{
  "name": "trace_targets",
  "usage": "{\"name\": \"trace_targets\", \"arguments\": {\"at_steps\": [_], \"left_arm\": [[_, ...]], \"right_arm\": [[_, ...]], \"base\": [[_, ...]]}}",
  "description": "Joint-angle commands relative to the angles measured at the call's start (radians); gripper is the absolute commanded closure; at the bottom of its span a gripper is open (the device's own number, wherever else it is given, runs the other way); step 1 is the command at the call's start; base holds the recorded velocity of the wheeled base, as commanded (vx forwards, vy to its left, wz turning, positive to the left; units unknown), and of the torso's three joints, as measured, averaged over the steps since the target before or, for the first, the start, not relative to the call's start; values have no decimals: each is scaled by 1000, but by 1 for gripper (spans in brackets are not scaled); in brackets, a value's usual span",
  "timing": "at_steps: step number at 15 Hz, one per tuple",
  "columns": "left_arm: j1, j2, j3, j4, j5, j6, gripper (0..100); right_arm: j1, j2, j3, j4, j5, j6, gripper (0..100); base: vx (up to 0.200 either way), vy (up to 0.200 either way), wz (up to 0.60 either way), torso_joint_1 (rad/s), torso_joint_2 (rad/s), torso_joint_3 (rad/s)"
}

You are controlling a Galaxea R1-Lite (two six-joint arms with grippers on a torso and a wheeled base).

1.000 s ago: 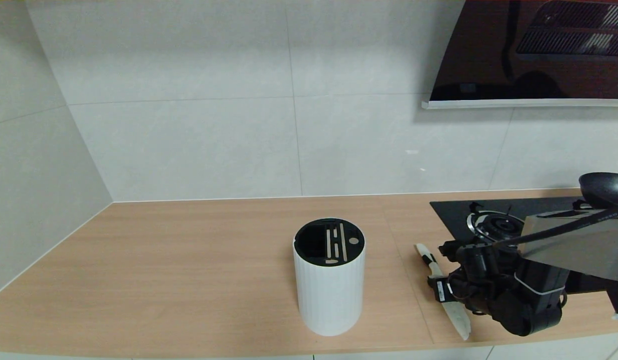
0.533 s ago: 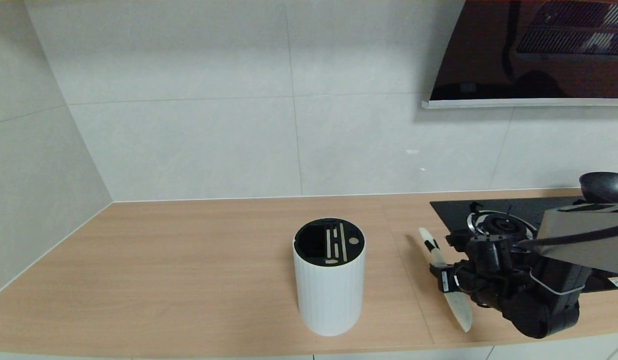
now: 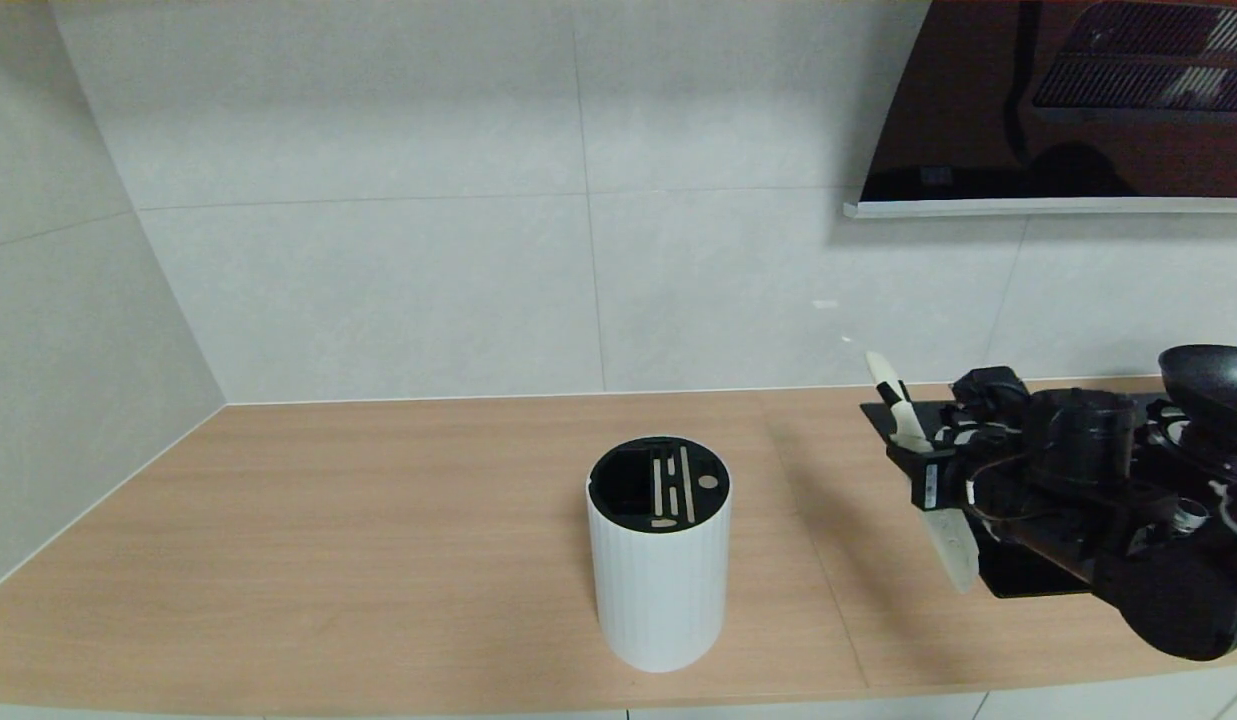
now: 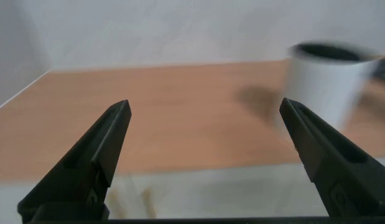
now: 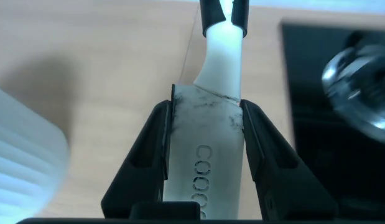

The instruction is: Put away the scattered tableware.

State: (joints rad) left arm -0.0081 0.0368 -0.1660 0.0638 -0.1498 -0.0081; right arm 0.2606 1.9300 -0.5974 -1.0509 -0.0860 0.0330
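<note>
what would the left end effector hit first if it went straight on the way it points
Probably nothing near: the left end effector faces countertop, then the tiled wall; the white utensil holder stands aside.

white knife aloft (tilted), ribbed white holder upright

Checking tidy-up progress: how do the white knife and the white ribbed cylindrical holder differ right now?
The white knife, black-banded at the handle, is clamped in the right gripper above the wooden counter; the white ribbed cylindrical holder stands free on it. The knife is slim and tilted; the holder is broad and upright. Both are mostly white.
</note>
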Motion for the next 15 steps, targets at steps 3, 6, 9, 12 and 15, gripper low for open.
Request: {"name": "trace_targets", "arguments": {"at_steps": [3, 6, 9, 12, 15], "left_arm": [[-15, 637, -283, -13, -350, -46, 0], [-87, 989, -471, -240, -355, -128, 0], [-253, 1241, -595, -463, -352, -464, 0], [-319, 1396, -581, -731, -350, -693, 0], [-363, 1474, -561, -819, -350, -774, 0]], "right_arm": [[106, -215, -252, 275, -6, -1, 100], [216, -209, -323, 288, -6, -1, 100], [325, -189, -381, 288, -14, 2, 100], [416, -194, -352, 293, -80, 2, 100], [488, -187, -329, 293, -89, 5, 100]], "base": [[0, 0, 0, 0, 0, 0], [0, 0, 0, 0, 0, 0], [0, 0, 0, 0, 0, 0], [0, 0, 0, 0, 0, 0], [0, 0, 0, 0, 0, 0]]}}
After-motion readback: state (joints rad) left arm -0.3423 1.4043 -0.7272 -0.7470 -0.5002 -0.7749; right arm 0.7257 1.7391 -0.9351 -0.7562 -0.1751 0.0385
